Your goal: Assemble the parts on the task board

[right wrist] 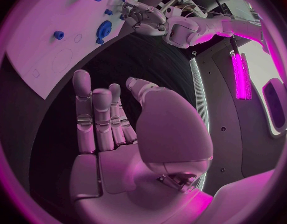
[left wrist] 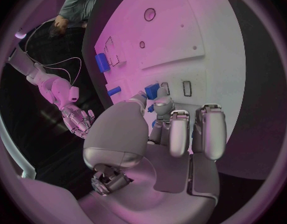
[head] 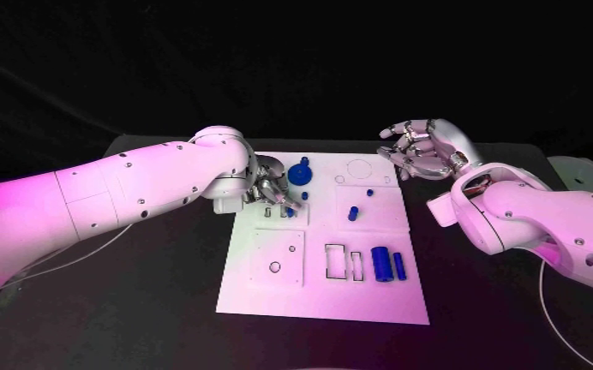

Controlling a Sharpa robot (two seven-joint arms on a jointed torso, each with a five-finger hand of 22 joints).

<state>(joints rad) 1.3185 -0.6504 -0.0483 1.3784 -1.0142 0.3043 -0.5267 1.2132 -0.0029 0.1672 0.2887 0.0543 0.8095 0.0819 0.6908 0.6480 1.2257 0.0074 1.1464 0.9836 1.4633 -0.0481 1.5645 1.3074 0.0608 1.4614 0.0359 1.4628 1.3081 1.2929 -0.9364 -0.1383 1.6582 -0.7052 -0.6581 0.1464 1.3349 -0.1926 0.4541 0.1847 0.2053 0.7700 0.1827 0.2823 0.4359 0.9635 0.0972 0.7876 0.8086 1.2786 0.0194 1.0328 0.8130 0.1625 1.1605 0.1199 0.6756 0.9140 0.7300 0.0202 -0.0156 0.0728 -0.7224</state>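
Task board [head: 324, 289], two blue cylinders [head: 388, 265] side by side, left hand [head: 272, 192] pinching blue part [left wrist: 152, 90], right hand [head: 424, 149] spread, empty.

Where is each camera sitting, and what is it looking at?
Head view: on the robot's head, looking down at the task board; both arms enter.
Left wrist view: behind the left hand, facing the board, fingertips on a blue part.
Right wrist view: behind the empty right hand, beside the board.
Shared: the round blue part.
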